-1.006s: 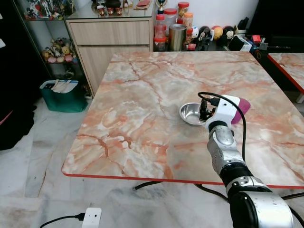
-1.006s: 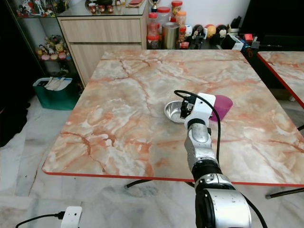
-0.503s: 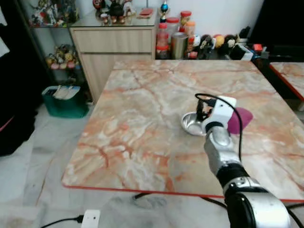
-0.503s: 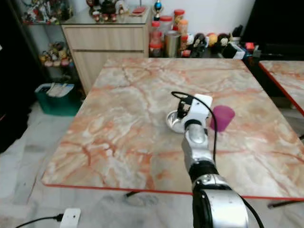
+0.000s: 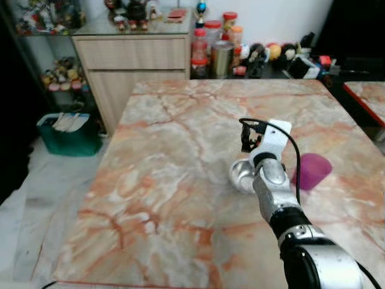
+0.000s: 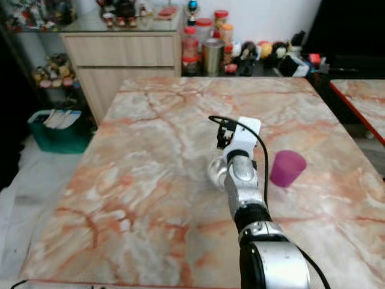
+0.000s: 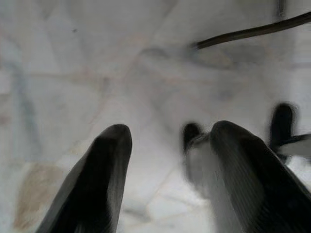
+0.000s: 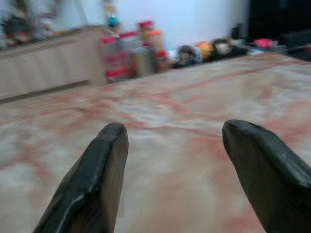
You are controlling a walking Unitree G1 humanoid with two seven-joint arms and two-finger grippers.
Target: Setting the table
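A steel bowl point(image 5: 239, 174) sits near the middle of the marble table point(image 5: 168, 156), partly hidden behind my right forearm. To its right stands a purple cup point(image 5: 311, 171), upside down. My right arm reaches over the table, its white wrist point(image 5: 269, 137) just past the bowl. In the right wrist view my right gripper point(image 8: 170, 133) is open, with nothing between its fingers, and looks low across the tabletop. My left gripper point(image 7: 170, 133) is open over pale floor tiles, holding nothing.
A wooden cabinet point(image 5: 135, 57) stands beyond the table's far edge, with jars and tins point(image 5: 219, 51) beside it. On the floor at the left is a green bin point(image 5: 63, 132). A second red-edged table point(image 5: 367, 93) stands at the right.
The whole view has shifted: the camera has come closer to the table. My right wrist now lies past the bowl rather than beside it. Bowl and cup stay where they were.
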